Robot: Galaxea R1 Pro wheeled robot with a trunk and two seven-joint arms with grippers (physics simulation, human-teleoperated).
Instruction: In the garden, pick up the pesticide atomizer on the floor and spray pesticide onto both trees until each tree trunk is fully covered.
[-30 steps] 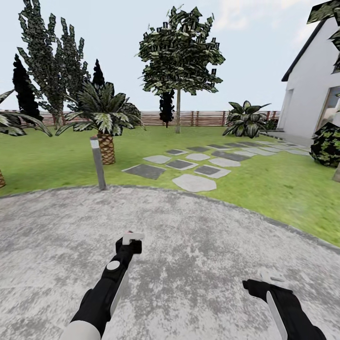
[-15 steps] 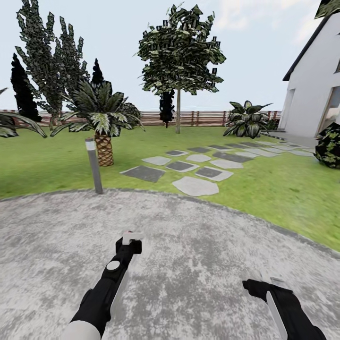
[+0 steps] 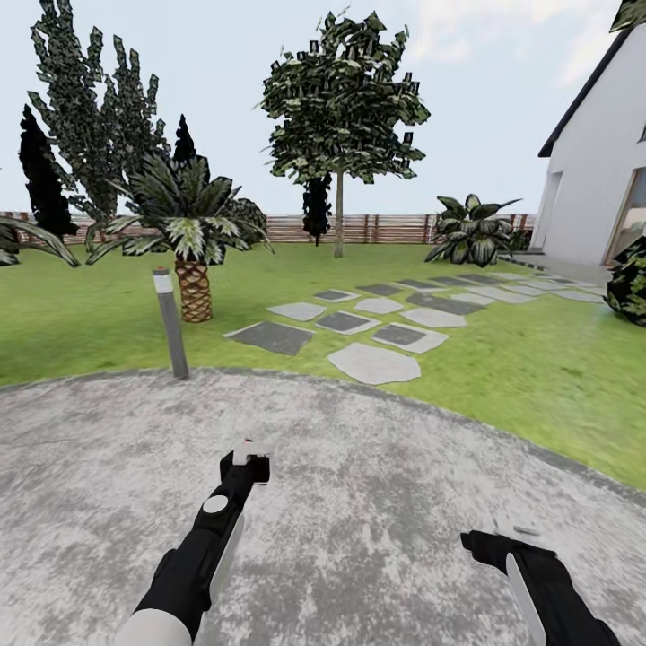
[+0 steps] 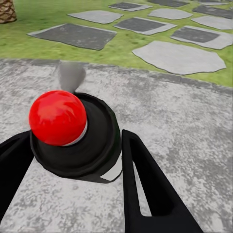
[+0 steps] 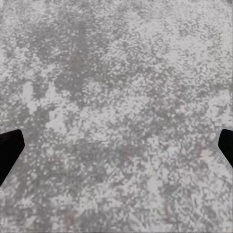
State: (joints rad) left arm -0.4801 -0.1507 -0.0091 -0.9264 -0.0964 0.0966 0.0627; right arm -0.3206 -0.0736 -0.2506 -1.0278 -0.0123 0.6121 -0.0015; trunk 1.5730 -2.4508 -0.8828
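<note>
1. Red-capped pesticide atomizer (image 4: pixel 73 133): pinched between the left gripper (image 3: pixel 248 459) fingers, over grey paving.
2. Right gripper (image 5: pixel 116 145): spread, empty.
3. Tree trunk (image 3: pixel 338 215): far beyond the stepping stones (image 3: pixel 372 363); advice: drive closer, keeping the nozzle aimed trunkward.

This is the garden of a home, rendered in a simulator. A wide green lawn (image 3: pixel 81 314) runs back to a brown slatted wooden fence (image 3: pixel 386 227). A white house (image 3: pixel 597 170) with a dark roof edge stands at the right. Flat stepping stones (image 3: pixel 372 363) cross the grass toward it from a round patch of grey gravel paving (image 3: pixel 359 502). A tall tree (image 3: pixel 339 117), a short palm (image 3: pixel 191 233), dark cypress-like trees (image 3: pixel 40 170), a leafy shrub (image 3: pixel 468 231) and a low path-light post (image 3: pixel 170 321) stand about under open sky.
</note>
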